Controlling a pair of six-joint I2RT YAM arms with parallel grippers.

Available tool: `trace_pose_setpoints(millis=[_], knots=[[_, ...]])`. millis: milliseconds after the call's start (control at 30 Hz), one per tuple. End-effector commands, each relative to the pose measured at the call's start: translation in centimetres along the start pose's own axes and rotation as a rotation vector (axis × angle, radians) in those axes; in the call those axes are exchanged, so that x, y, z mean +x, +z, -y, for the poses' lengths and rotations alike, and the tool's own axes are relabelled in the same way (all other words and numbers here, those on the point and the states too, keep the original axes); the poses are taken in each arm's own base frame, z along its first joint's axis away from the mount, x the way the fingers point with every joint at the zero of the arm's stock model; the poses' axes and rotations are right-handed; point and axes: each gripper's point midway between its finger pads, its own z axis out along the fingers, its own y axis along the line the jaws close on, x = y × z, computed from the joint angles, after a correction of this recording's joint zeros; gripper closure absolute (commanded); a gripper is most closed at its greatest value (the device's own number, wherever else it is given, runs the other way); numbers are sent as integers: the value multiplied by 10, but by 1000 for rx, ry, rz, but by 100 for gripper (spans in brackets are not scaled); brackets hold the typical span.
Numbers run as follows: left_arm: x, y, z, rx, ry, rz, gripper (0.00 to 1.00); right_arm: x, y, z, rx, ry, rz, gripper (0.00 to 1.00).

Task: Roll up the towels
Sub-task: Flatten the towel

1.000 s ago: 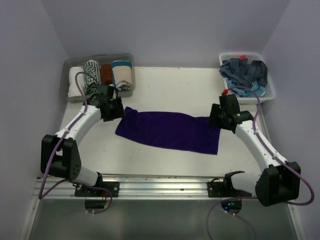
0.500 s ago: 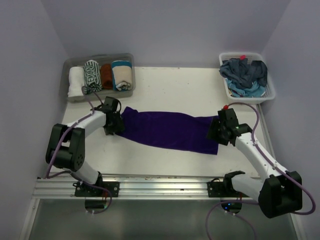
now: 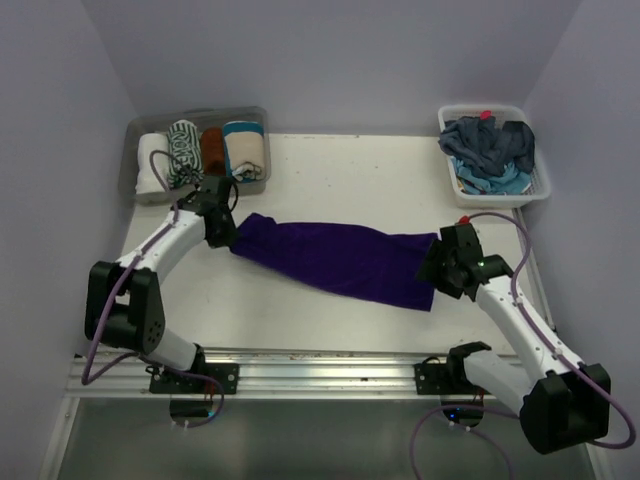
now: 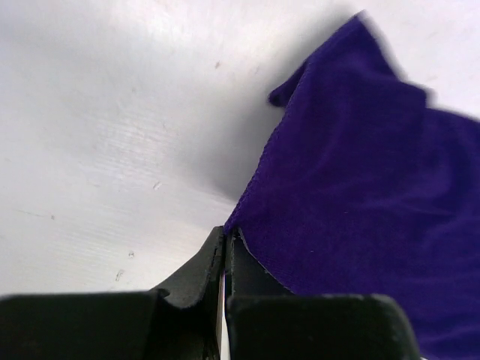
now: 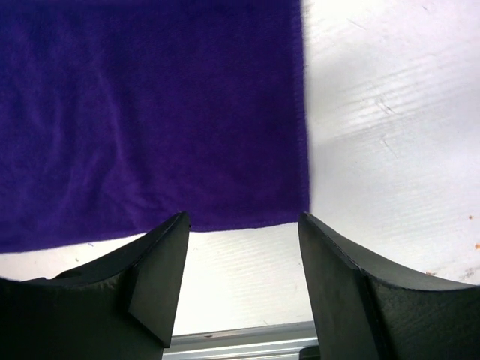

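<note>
A deep purple towel (image 3: pixel 340 258) lies spread across the middle of the table, slanting from back left to front right. My left gripper (image 3: pixel 224 232) is at its left end, shut on the towel's edge; in the left wrist view the closed fingertips (image 4: pixel 225 238) pinch the cloth (image 4: pixel 360 187) at its corner. My right gripper (image 3: pixel 433 272) stands open at the towel's right end. In the right wrist view the towel's near right corner (image 5: pixel 296 202) lies just beyond the gap between the fingers (image 5: pixel 244 219), which hold nothing.
A clear tub (image 3: pixel 200 113) at the back left holds rolled towels: white (image 3: pixel 152 163), green-patterned (image 3: pixel 183 150), rust (image 3: pixel 212 148), cream-and-teal (image 3: pixel 245 147). A white basket (image 3: pixel 540 187) at the back right holds a heap of blue towels (image 3: pixel 488 145). A metal rail (image 3: pixel 320 372) runs along the front edge.
My left gripper has shut on the towel's left end, which now narrows toward it. The right gripper has slid toward the front right corner of the towel and opened a little wider.
</note>
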Motion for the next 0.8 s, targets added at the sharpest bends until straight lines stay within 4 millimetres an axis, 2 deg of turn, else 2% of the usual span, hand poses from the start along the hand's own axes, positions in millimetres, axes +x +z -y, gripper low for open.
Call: trace_pose_setpoints(millis=[0, 133, 267, 433, 567, 767], knots=[[-46, -51, 5, 38, 3, 142, 100, 8, -4, 20, 90, 90, 16, 35], [-40, -54, 13, 91, 10, 111, 100, 22, 2, 21, 77, 174, -12, 34], [-33, -51, 15, 108, 7, 96, 100, 55, 13, 16, 0, 263, -99, 34], [-32, -50, 15, 111, 13, 97, 100, 75, 17, 11, -22, 278, -155, 35], [-30, -48, 15, 113, 17, 92, 100, 87, 20, 7, -27, 275, -164, 37], [-26, -45, 15, 117, 17, 83, 100, 83, 37, 3, -18, 273, -146, 43]])
